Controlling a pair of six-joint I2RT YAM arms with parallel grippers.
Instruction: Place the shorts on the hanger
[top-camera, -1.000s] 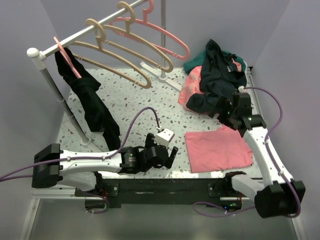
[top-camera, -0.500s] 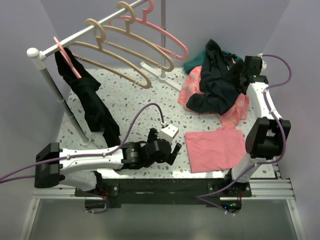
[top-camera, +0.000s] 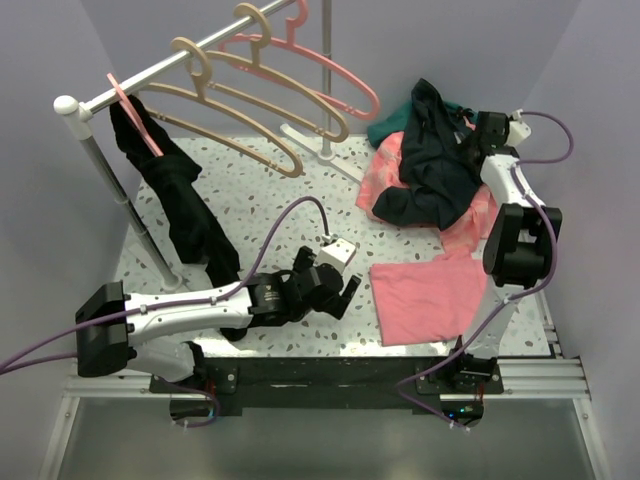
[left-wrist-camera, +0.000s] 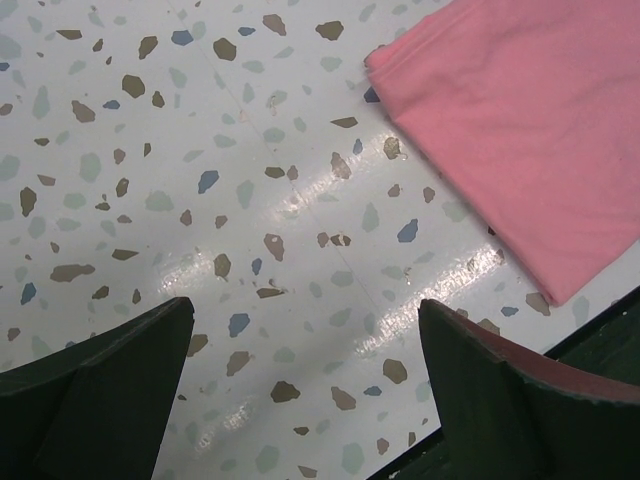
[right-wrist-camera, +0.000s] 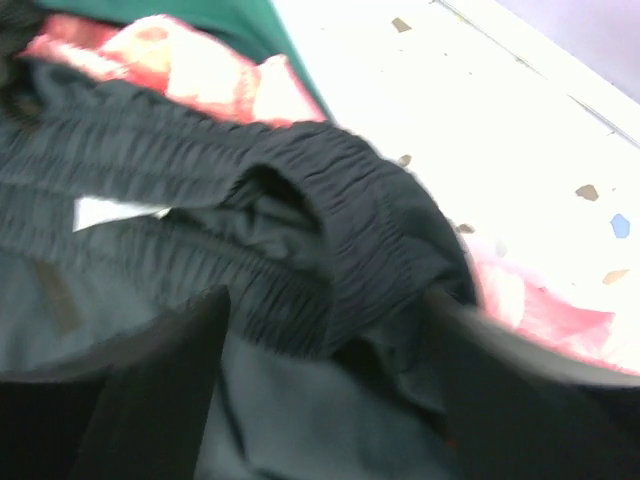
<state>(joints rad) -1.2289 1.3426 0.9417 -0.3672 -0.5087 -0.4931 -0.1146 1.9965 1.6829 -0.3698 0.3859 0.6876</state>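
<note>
**A:** Where do the shorts sit?

**B:** The shorts (top-camera: 432, 160) are heaped at the upper right of the overhead view. They lie on a pink patterned cloth (top-camera: 378, 178), with a teal-green cloth (top-camera: 385, 128) just behind. The beige hanger (top-camera: 205, 78) hangs on the rail (top-camera: 160, 66) at the upper left, well apart from them.

**A:** And the right gripper?

**B:** The right gripper (right-wrist-camera: 325, 300) is at the heap's right edge, jaws apart. In its wrist view the gathered waistband (right-wrist-camera: 340, 230) runs across between the two fingers. That picture is blurred, so I cannot tell whether either finger touches the cloth.

**A:** So the step in hand is the pick-up. How to do it well?

**B:** I'd bite the waistband itself, not the loose leg cloth. Put one finger inside the opening and one outside, so a single layer of elastic is clamped and the waist can open for the hanger later. Go deep enough that the band fills the jaws, but stay off the pink cloth beneath, or it may come up too.

**A:** The left gripper?

**B:** The left gripper (left-wrist-camera: 305, 330) hovers over bare counter (left-wrist-camera: 250, 150) at the lower middle. Its jaws are apart and empty, just beside the folded pink cloth (left-wrist-camera: 520, 130). It will probably be wanted for the waistband's other side. So lift slowly and let the legs hang free before carrying them toward the rail.
</note>
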